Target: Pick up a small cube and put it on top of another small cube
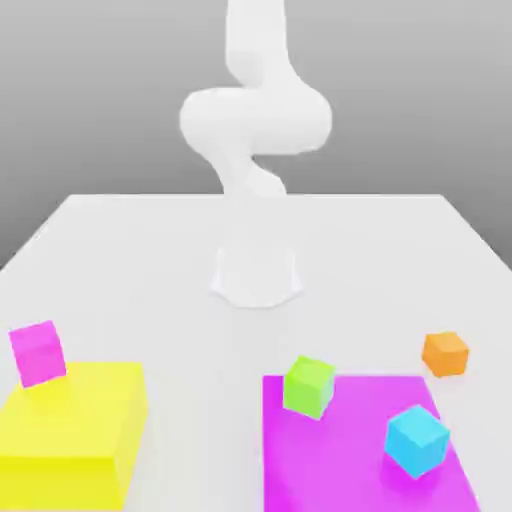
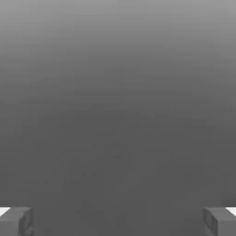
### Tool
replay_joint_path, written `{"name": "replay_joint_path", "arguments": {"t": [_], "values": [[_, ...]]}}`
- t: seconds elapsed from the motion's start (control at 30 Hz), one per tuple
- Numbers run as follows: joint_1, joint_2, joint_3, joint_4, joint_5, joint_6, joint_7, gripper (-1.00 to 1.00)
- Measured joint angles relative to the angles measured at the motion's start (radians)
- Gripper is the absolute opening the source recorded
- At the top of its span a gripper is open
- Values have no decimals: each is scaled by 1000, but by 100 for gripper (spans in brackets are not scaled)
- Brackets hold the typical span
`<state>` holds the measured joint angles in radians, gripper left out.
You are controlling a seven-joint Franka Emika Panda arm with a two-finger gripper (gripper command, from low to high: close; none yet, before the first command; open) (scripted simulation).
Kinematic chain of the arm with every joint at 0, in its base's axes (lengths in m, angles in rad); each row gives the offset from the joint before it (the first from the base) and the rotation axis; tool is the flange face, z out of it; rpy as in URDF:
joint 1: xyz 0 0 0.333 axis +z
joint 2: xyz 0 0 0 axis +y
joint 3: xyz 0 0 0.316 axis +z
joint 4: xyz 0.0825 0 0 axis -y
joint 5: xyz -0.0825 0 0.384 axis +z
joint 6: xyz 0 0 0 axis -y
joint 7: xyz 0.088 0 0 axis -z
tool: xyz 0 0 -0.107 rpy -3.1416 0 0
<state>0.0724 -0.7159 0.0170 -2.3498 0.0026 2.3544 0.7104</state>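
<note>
Grey backdrop (paler toward the top) behind a broad white tabletop [image 1: 180,250], evenly lit

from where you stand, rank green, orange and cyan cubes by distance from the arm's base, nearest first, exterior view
1. green cube, purple mat, and orange cube, off it on the exterior view's right: too close to call
2. cyan cube, front of the mat
</note>
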Motion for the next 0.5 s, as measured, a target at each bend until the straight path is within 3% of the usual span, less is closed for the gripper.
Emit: {"name": "replay_joint_path", "arguments": {"t": [0.5], "values": [[427, 556, 166, -315, 9, 354, -579, 0]]}}
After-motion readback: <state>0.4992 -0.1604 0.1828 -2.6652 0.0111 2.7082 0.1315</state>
